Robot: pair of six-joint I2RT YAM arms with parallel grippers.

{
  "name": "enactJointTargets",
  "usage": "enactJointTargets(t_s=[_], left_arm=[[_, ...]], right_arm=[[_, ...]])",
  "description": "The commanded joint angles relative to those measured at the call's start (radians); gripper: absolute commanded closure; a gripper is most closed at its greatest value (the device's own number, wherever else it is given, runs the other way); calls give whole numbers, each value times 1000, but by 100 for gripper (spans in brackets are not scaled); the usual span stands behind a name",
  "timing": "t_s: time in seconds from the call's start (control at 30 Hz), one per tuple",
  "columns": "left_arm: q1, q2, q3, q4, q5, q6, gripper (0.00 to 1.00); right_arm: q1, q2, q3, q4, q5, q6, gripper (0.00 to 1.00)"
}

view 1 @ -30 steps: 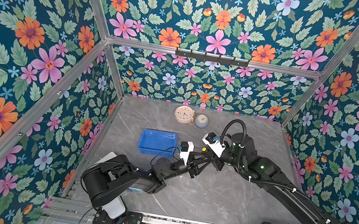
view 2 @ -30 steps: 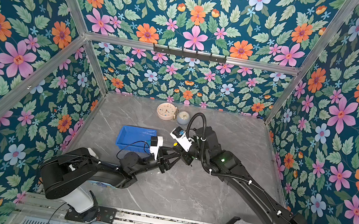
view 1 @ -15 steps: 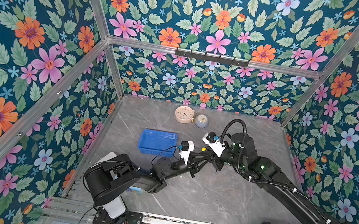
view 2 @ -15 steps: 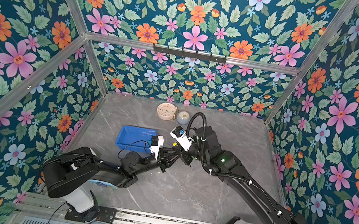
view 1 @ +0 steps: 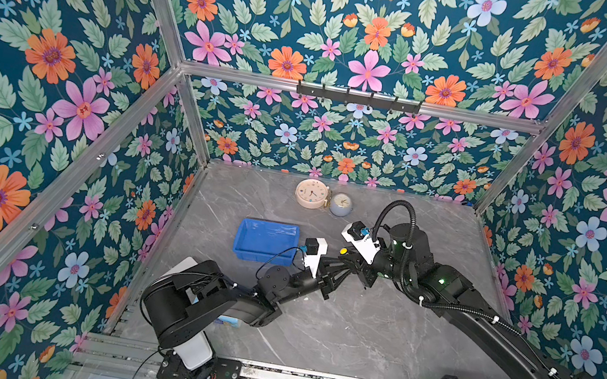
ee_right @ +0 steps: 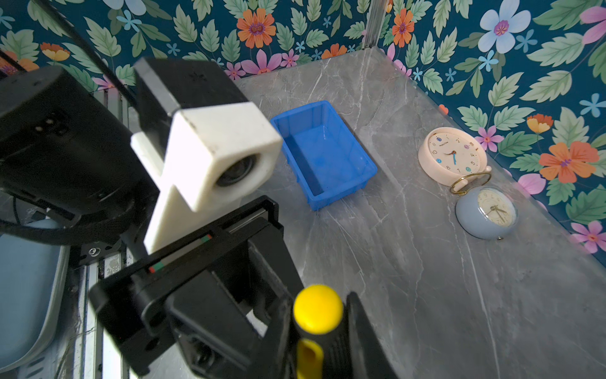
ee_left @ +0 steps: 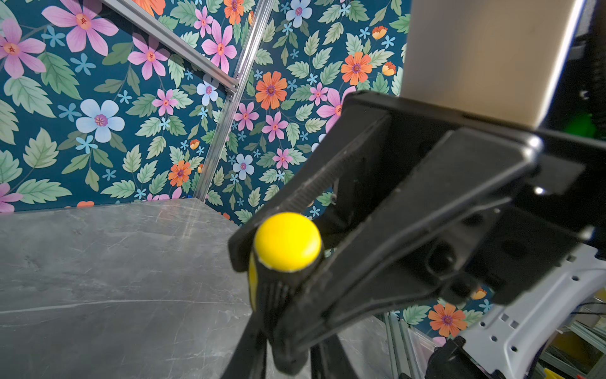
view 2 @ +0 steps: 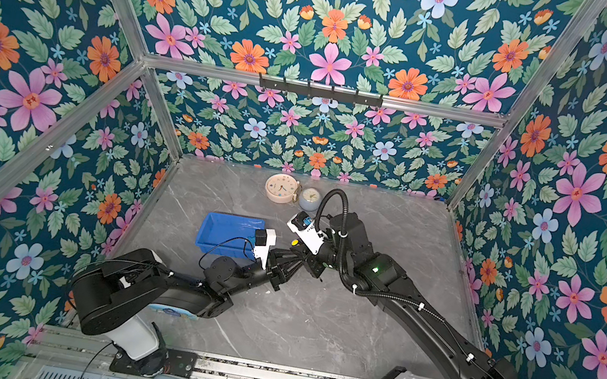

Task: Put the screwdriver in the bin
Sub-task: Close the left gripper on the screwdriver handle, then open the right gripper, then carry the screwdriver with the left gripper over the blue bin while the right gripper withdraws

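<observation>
Grey marbled tabletop (view 1: 374, 329) inside floral walls, where the left gripper (ee_left: 282, 357) and the right gripper (ee_right: 317, 331) meet, both clenched on the screwdriver (ee_left: 287, 242), yellow cap upward, raised just beside the blue bin (view 1: 266, 241), not in it.

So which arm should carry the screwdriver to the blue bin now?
Left. The left gripper and right gripper are both shut on the screwdriver, but the bin sits on the left arm's side, close by; the right would reach further.
</observation>
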Motion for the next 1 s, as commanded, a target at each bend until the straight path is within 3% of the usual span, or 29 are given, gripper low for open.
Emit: enactJointTargets(t_s=[0.0, 0.07, 0.17, 0.27, 0.4, 0.5, 0.57, 0.63, 0.67, 0.97], left_arm=[[0, -3, 7, 31, 21, 2, 81], [0, -5, 5, 31, 18, 4, 75], [0, -8, 2, 29, 14, 9, 75], [0, -11, 2, 28, 19, 10, 80], [-1, -11, 0, 28, 25, 8, 100], [0, -17, -8, 30, 10, 11, 100], [0, -22, -18, 31, -17, 11, 100], [0, -31, -28, 31, -57, 9, 100], [0, -34, -33, 31, -79, 8, 100], [26, -110, -76, -46, -335, -119, 100]], right_arm=[[4, 3, 2, 54, -84, 29, 100], [5, 7, 4, 54, -103, 35, 100], [4, 10, 5, 56, -105, 39, 100], [5, 9, 5, 57, -103, 41, 100], [5, 6, 5, 50, -95, 38, 100], [4, 2, 5, 46, -83, 37, 100], [5, -3, 5, 48, -79, 38, 86], [4, -13, 5, 54, -68, 41, 61], [4, -18, 5, 58, -64, 43, 54], [6, -59, -10, 90, -76, 68, 13]])
